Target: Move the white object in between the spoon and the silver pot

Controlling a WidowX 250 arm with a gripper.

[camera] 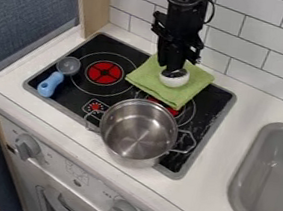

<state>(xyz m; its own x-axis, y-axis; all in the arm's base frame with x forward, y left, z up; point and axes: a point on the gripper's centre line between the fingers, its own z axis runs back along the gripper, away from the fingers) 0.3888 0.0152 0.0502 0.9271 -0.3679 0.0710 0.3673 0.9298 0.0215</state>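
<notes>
silver pot: using this one as my landmark (134,158), it sits upright over the front edge of the black stovetop (199,132)
white object: round thing (174,81) on the green cloth (140,78), so behind the pot, wall side, and not between pot and spoon tbh
jaws: pointing down right at the top of the white object (174,72), behind the pot; can't tell if they're pinching it or not
spoon: blue handle, greyish bowl (59,74), lying on the stovetop well apart from the pot, off on the side opposite the sink
sink: grey one (248,167), set in the white worktop (252,102) on the pot's other side
</notes>
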